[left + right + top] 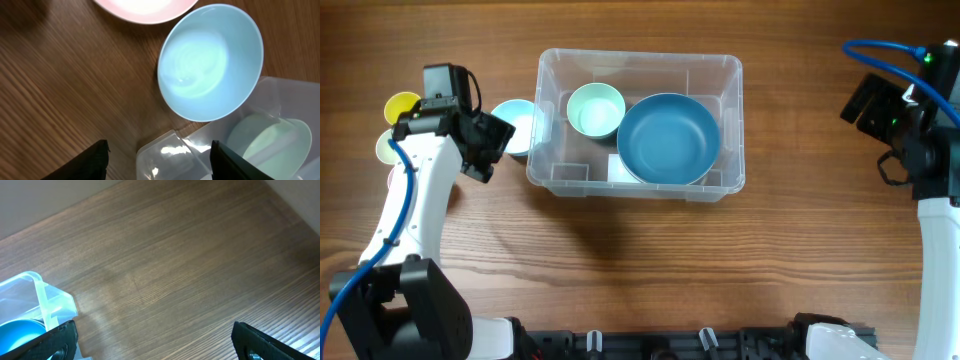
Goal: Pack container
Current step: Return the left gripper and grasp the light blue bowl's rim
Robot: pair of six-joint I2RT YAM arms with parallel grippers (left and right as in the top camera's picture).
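The clear plastic container [638, 65] stands mid-table, holding a dark blue bowl [667, 138] and a pale green bowl [595, 109]. A light blue bowl [517, 124] sits on the table against the container's left wall; in the left wrist view the bowl [210, 60] lies beyond the fingers, beside the container corner [167, 155]. My left gripper [159, 161] is open and empty, hovering over that corner. My right gripper [155, 340] is open and empty over bare wood at the far right, with the container corner [37, 297] at its left.
A yellow bowl [402, 104] and a pale green-yellow bowl [388, 146] sit at the far left, partly under the left arm. A pink bowl [145, 7] shows at the top of the left wrist view. The right arm [920, 120] stands at the right edge.
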